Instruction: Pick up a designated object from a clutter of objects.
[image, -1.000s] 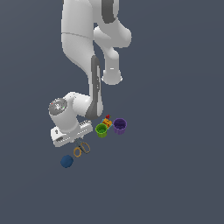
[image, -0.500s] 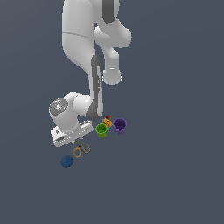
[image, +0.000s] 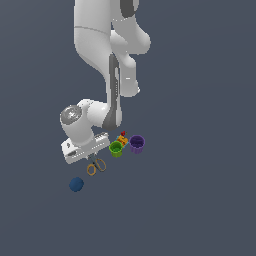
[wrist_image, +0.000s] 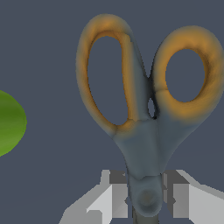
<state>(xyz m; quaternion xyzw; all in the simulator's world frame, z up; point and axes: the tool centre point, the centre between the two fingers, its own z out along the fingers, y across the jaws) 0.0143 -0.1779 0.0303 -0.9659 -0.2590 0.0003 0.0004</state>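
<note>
Pincer (wrist_image: 146, 199) down over scissors (wrist_image: 144, 109), fingers (wrist_image: 114, 194) flanking pivot, clamped; open/closed: closed. Scissors held, being lifted (image: 200, 200), betw. blue ball (image: 76, 184) & green cup (image: 116, 148). Approach + squeeze done; lift under way.

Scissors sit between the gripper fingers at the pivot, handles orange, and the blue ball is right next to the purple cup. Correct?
Not quite. The green cup is next to the purple cup; the blue ball lies apart, past the scissors, per the exterior view. The rest holds: the gripper fingers flank the pivot.
</note>
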